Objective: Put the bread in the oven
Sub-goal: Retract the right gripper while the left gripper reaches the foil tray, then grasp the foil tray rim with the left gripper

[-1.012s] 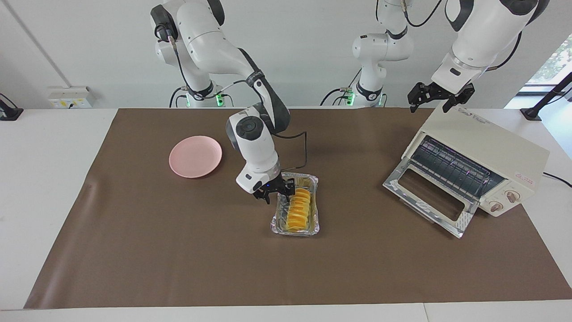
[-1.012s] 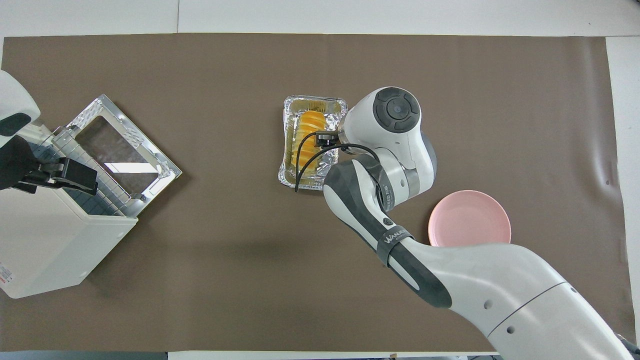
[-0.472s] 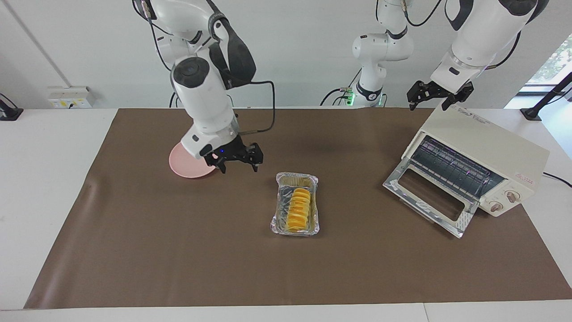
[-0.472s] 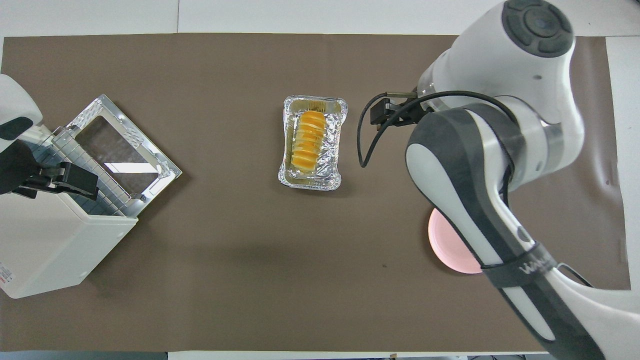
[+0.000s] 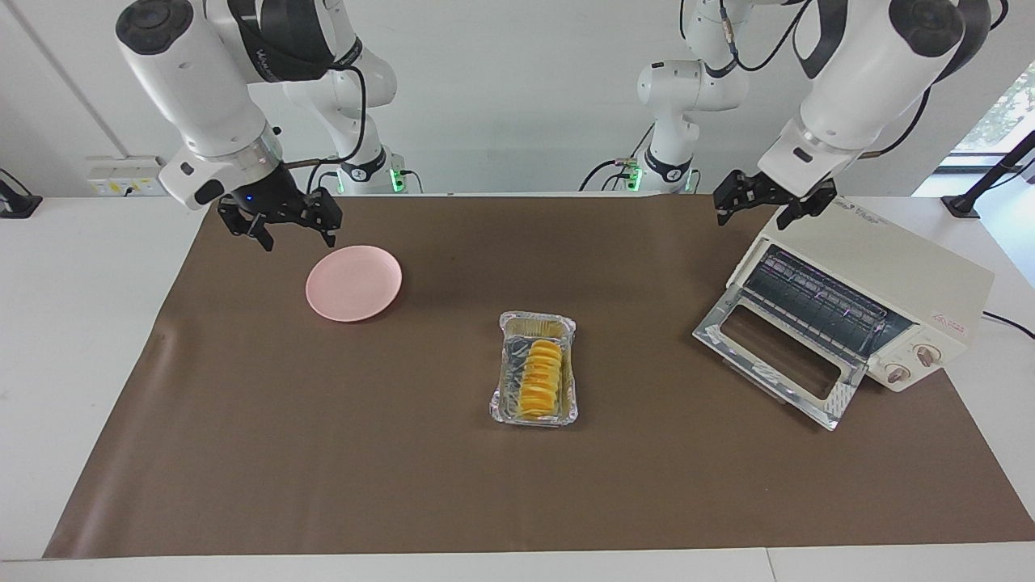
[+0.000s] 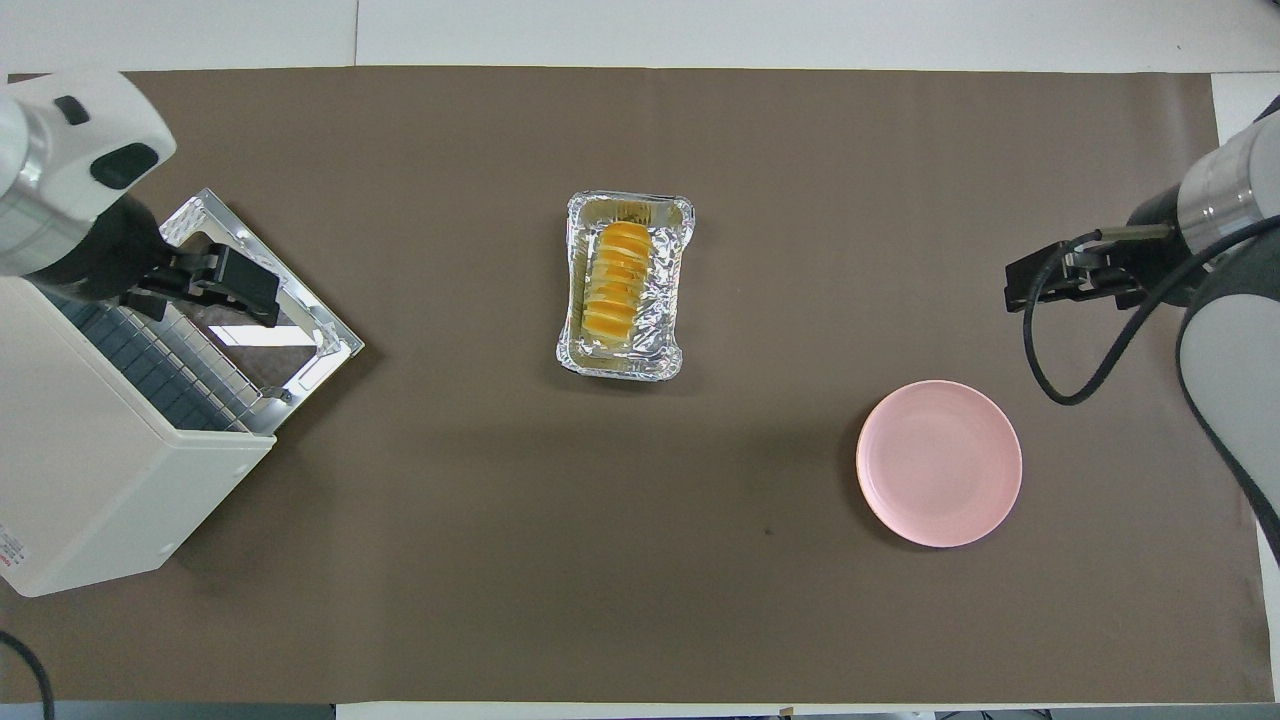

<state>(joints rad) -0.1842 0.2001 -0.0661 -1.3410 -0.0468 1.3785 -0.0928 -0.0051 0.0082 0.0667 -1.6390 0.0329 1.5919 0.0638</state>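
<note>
Now that the right gripper [image 5: 281, 224] has lifted away from the foil tray [image 5: 500, 402] and swung up over the mat's side at the right arm's end, beside the pink plate [image 5: 353, 283], its fingers [image 5: 267, 240] are spread wide and hold nothing. A second ago they were down at the tray's edge beside the bread [image 5: 540, 377]; the loaf has not moved, so the pickup has evidently not come off, and the task seems to stand at its start. The left gripper [image 5: 751, 204] has eased slightly off the oven [image 5: 877, 284] top's near corner and hangs over the oven's open door, fingers [image 5: 721, 212] wide and empty. The bread lies in the tray mid-surface, well apart from the oven, whose glass door [image 5: 778, 355] is already dropped open, the wire rack [image 5: 817, 301] bare.
</note>
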